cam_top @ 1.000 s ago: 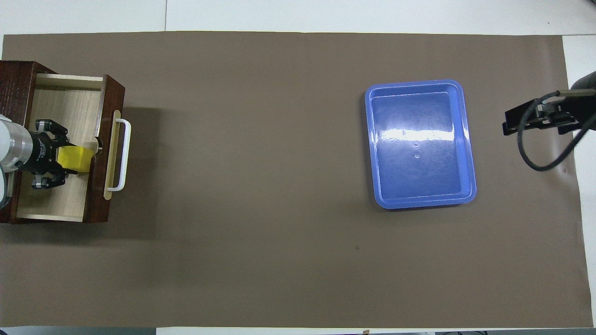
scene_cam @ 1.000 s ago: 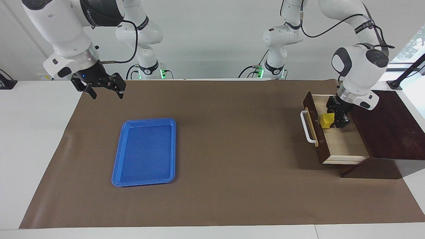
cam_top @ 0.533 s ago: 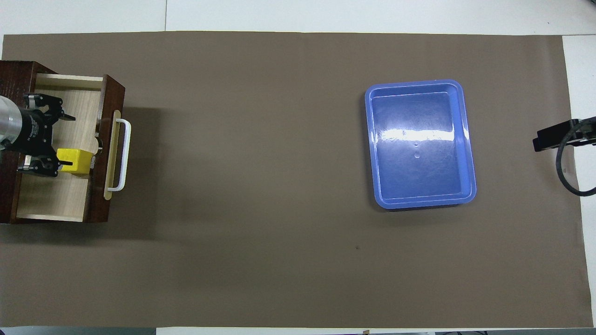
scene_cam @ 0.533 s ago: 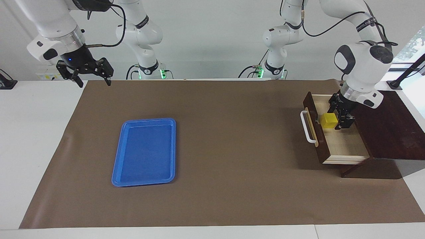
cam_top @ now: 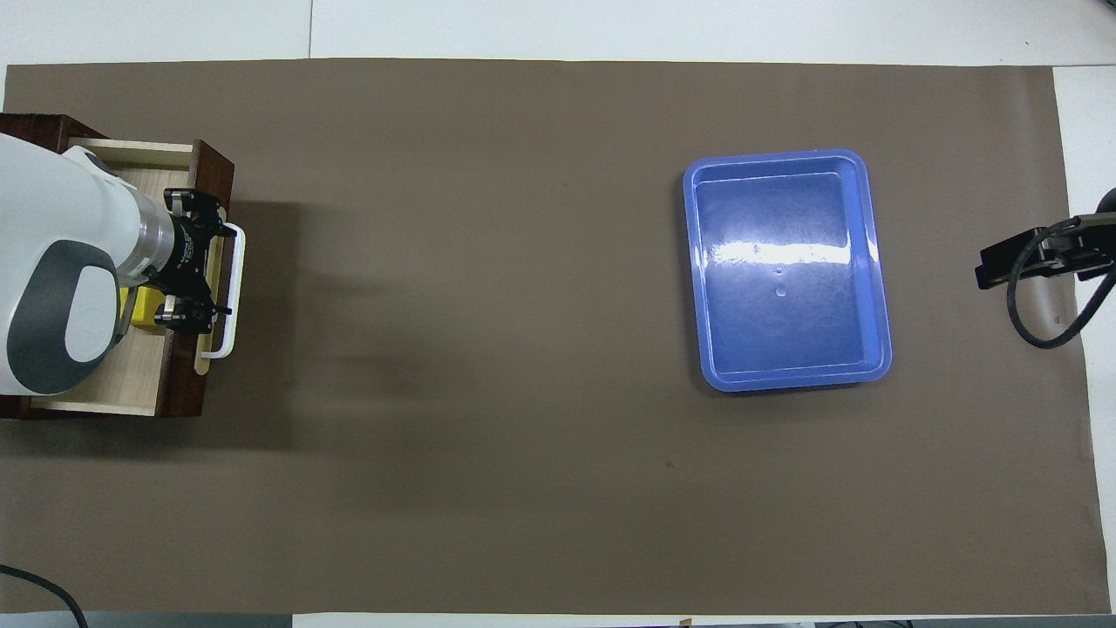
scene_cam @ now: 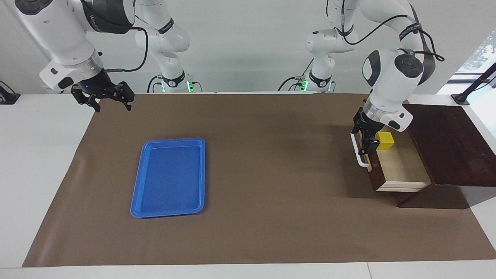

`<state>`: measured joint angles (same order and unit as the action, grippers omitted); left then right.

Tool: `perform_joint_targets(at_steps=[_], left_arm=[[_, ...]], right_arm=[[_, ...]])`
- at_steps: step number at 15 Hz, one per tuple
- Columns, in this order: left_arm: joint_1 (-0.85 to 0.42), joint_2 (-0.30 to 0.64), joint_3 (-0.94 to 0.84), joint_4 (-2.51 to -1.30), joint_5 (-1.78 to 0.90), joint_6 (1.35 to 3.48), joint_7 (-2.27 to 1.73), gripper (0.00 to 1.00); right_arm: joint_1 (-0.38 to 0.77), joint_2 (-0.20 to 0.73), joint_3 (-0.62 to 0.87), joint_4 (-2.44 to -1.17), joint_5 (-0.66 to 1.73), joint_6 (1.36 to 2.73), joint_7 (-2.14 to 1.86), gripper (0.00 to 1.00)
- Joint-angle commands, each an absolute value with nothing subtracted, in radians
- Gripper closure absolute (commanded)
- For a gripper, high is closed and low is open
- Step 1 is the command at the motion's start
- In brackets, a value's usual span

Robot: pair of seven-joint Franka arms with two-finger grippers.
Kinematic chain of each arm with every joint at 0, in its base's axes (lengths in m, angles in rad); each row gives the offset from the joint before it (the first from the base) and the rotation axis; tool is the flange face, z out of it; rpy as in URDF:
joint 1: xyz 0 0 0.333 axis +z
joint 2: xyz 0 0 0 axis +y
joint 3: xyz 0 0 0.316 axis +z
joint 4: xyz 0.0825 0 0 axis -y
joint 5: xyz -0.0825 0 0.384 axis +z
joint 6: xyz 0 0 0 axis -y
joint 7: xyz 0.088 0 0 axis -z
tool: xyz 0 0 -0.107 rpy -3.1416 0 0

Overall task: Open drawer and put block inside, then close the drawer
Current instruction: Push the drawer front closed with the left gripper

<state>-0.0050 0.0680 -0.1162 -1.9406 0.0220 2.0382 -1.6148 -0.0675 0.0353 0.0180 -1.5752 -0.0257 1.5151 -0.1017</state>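
The drawer [scene_cam: 403, 166] of the dark brown box stands pulled out, its pale inside showing. The yellow block [scene_cam: 385, 140] lies in it just inside the drawer's front, free of any gripper; in the overhead view the block [cam_top: 144, 307] is partly covered by my left arm. My left gripper [scene_cam: 364, 135] is open and empty, over the drawer's front and its white bar handle [scene_cam: 362, 161]; it also shows in the overhead view [cam_top: 221, 272]. My right gripper [scene_cam: 111, 101] is open and empty, held up over the mat's edge at the right arm's end.
A blue plastic tray [scene_cam: 193, 145] lies on the brown mat toward the right arm's end, with nothing in it. The dark box top [scene_cam: 449, 143] sits at the left arm's end of the table. My right gripper shows at the overhead view's edge [cam_top: 1003, 262].
My left gripper has let go of the block, risen out of the drawer and moved over its front and handle. The block stays in the drawer. My right gripper shifted slightly.
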Motion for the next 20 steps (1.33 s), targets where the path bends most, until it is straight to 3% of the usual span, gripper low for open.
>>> perform_joint_targets(at_steps=[1,13,17,20], left_arm=[[0.038,0.049,-0.114,-1.959,0.040,2.057,-1.542,0.00],[0.287,0.061,-0.109,-1.948,0.041,2.155,-1.230,0.00],[0.235,0.028,-0.117,-1.919,0.035,2.064,-1.235,0.00],[0.187,0.003,-0.118,-1.826,0.037,1.927,-1.177,0.00]], right_arm=[[-0.089,0.029,0.034,-1.589,-0.031,1.528,-0.086,0.00],[-0.078,0.025,0.032,-1.586,-0.034,1.528,-0.089,0.00],[-0.074,0.023,0.037,-1.588,-0.034,1.529,-0.087,0.00],[-0.075,0.021,0.037,-1.588,-0.034,1.531,-0.086,0.00]])
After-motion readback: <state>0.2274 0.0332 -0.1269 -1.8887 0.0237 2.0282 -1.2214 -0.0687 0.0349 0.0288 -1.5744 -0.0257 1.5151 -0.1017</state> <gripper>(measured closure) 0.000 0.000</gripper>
